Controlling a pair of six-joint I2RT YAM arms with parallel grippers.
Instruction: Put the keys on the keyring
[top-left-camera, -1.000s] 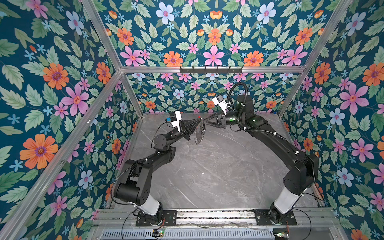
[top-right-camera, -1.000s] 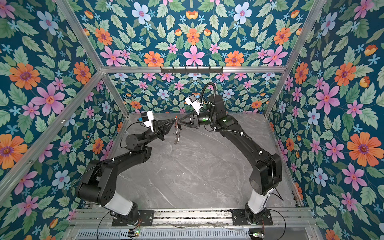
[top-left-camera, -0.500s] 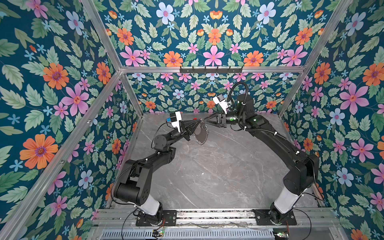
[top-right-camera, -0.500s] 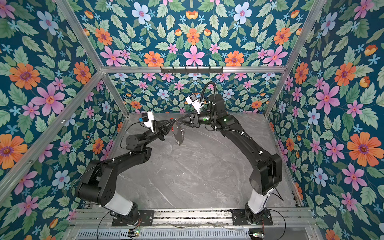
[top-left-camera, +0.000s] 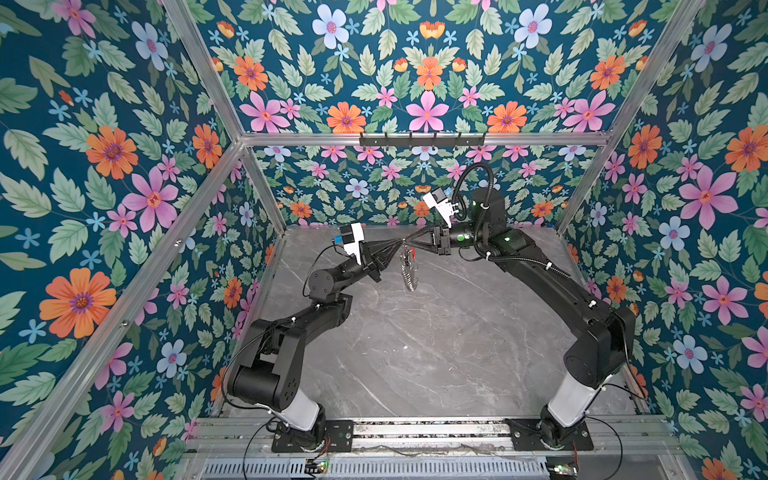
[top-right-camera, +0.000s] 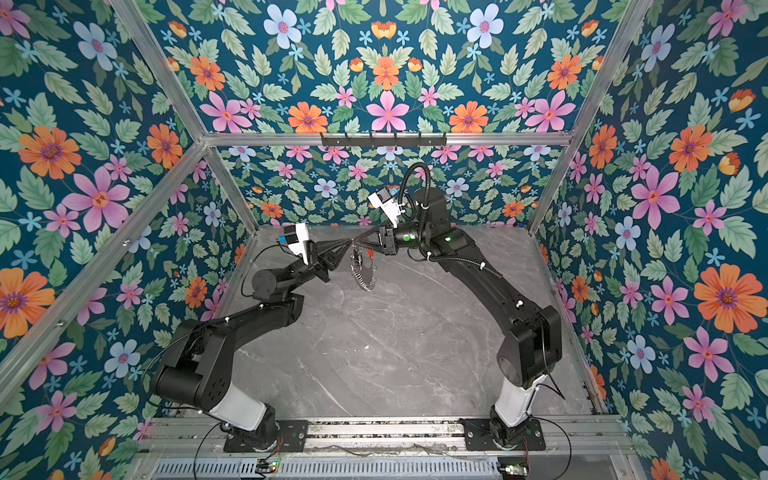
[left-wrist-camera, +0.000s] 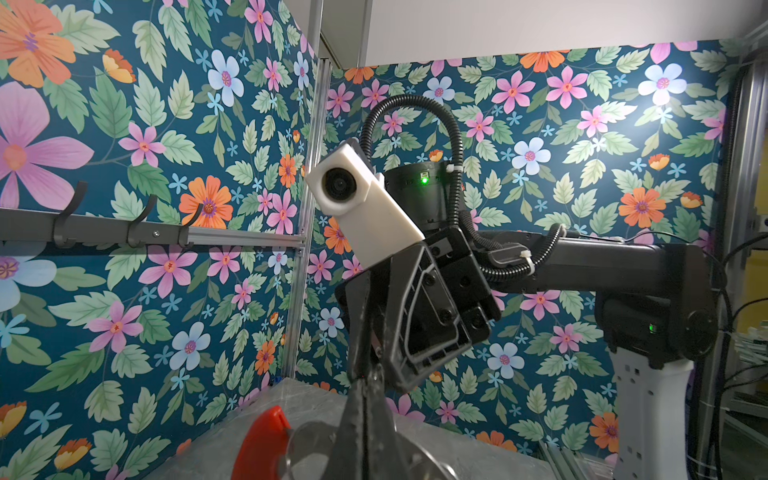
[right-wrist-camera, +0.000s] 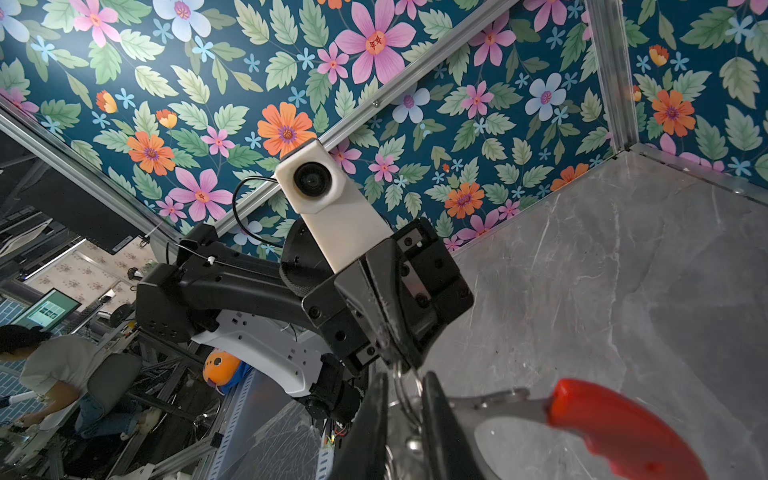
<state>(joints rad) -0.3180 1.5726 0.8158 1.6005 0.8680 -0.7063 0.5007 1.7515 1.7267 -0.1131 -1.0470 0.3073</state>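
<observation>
Grey keyring (top-left-camera: 409, 272): hangs in the air over the far end of the table, from the spot where the two claws meet; edge-on in both top views (top-right-camera: 365, 272); half a second ago it showed its flat face, a second ago the top left view showed its face at a slant, so it is twisting on its hold
Red piece (right-wrist-camera: 615, 428): at the upper end of the disc, just beside the claw tips
Silver ring (right-wrist-camera: 401, 390): stands between the right fingers, just under the left tips; rim loop or the key's own split ring, I cannot tell
Key tag: black body not made out in any view; probably hidden at the pinch point
Left gripper (top-left-camera: 398, 243): clamped fully shut, as it has been all this second; the keyring hangs from it
Right gripper (top-left-camera: 412, 241): tip to tip with the left; its jaws have drawn in to a narrow gap over the last half second; squeezing the silver ring or only straddling it, I cannot tell
Meaning: the narrowing looks like the right claw taking hold at the joining point while the left steadies the disc; threading seems under way, not shown finished; the twisting disc could slip the ring off line
Table (top-left-camera: 436, 332): grey marble; the disc hangs above it
</observation>
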